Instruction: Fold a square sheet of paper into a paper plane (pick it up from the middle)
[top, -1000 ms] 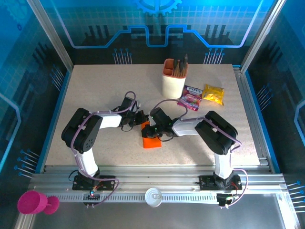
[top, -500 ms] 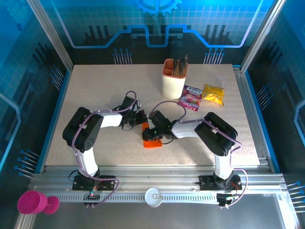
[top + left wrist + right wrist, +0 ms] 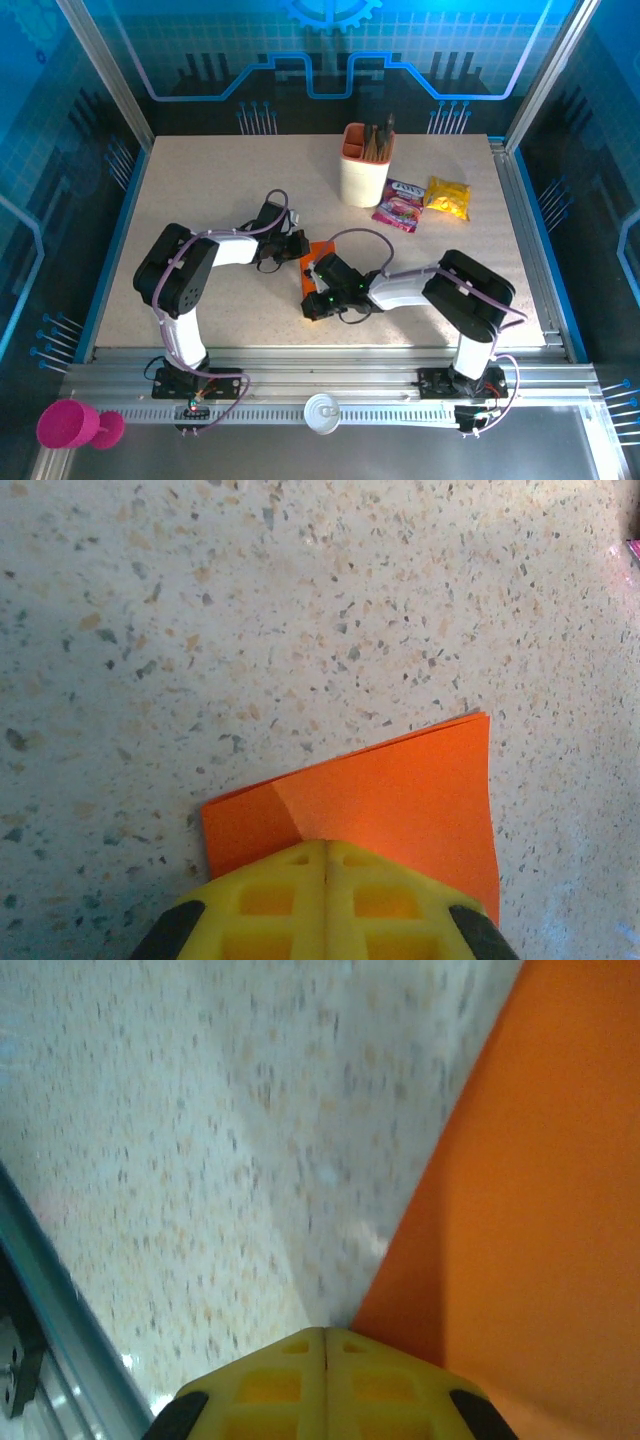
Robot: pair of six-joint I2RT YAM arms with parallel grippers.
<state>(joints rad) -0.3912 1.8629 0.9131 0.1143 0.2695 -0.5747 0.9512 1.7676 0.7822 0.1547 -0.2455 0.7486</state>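
Your left gripper [image 3: 325, 846] is pressing down, clenched, on the folded orange paper [image 3: 400, 790] mid table [image 3: 300, 600] — the right gripper [image 3: 325, 1332], also clenched, is sitting at its edge. Looks like you're creasing a fold; the firm, steady slide along it is nearly done, and next you're opening both grippers.

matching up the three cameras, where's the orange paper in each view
Top external: orange paper near the table's centre, where the two arms meet.
Left wrist: lower middle, creased, just beyond the shut left gripper.
Right wrist: right side, its edge running diagonally up from the shut right gripper.
Shared landmark: the speckled tabletop around it.
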